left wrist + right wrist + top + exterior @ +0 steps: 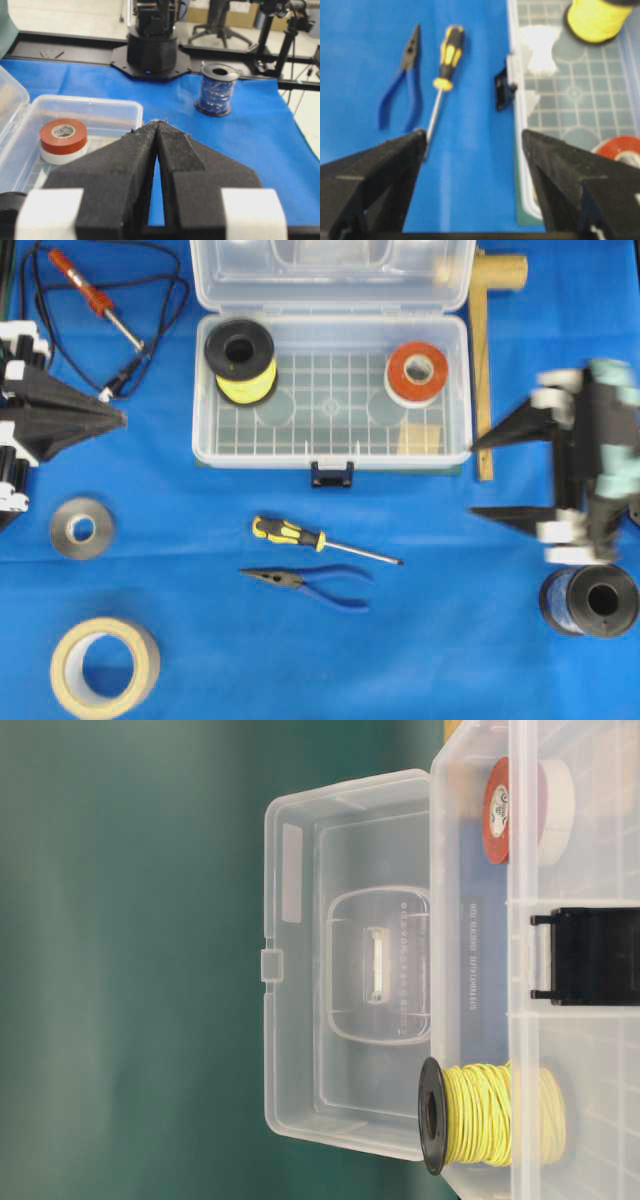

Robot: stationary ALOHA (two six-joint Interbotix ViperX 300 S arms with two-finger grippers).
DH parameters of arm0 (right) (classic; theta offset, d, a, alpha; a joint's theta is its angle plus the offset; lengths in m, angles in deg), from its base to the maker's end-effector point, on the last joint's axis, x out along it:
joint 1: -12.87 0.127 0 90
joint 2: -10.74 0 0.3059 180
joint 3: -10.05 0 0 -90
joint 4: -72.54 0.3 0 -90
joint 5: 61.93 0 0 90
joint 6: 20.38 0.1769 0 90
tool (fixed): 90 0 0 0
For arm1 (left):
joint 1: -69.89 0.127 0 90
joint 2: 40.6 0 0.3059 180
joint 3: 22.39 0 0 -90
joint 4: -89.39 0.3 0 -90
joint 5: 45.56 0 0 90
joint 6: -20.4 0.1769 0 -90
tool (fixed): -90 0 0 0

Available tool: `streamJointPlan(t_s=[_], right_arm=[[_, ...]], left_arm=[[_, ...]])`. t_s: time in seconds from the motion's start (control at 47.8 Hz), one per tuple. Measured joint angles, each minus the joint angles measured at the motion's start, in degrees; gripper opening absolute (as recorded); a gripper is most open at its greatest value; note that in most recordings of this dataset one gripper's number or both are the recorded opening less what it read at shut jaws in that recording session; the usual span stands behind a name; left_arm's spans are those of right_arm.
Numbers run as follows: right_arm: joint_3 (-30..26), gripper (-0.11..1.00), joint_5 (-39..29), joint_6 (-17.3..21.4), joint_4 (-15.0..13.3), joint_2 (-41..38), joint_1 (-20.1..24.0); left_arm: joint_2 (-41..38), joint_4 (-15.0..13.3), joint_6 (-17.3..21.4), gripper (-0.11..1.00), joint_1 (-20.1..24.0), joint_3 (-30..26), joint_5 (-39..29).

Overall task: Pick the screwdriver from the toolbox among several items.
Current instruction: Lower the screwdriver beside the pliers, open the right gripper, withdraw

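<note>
The screwdriver [322, 541], yellow-and-black handle and thin silver shaft, lies on the blue cloth in front of the toolbox, outside it; it also shows in the right wrist view [442, 75]. The clear toolbox [205, 420] stands open with its lid back and its black latch [332, 475] at the front; it also shows in the table-level view [470, 840], the left wrist view [85, 105] and the right wrist view [517, 150]. My right gripper [475, 478] is open and empty at the box's right end, its image blurred. My left gripper [122, 418] is shut and empty at the far left.
Blue-handled pliers [310, 582] lie just below the screwdriver. A yellow wire spool [240, 360], red-and-white tape [416, 373] and a small wooden block [420, 437] sit in the box. A red soldering iron [92, 295], grey tape [82, 528], masking tape [104, 665], a dark spool [590, 600] and a wooden piece [484, 370] surround it.
</note>
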Motion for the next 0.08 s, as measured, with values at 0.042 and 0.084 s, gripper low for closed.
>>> streamJointPlan(t_s=[0.042,0.084], right_arm=[[2.29,0.76,1.32,0.00,-0.26,2.37,0.00],[4.31,0.76,2.55,0.00,-0.44,4.48,0.00]], left_arm=[[0.09,0.00,0.00,0.00,0.00,0.00,0.00],[0.09,0.00,0.00,0.00,0.00,0.00,0.00]])
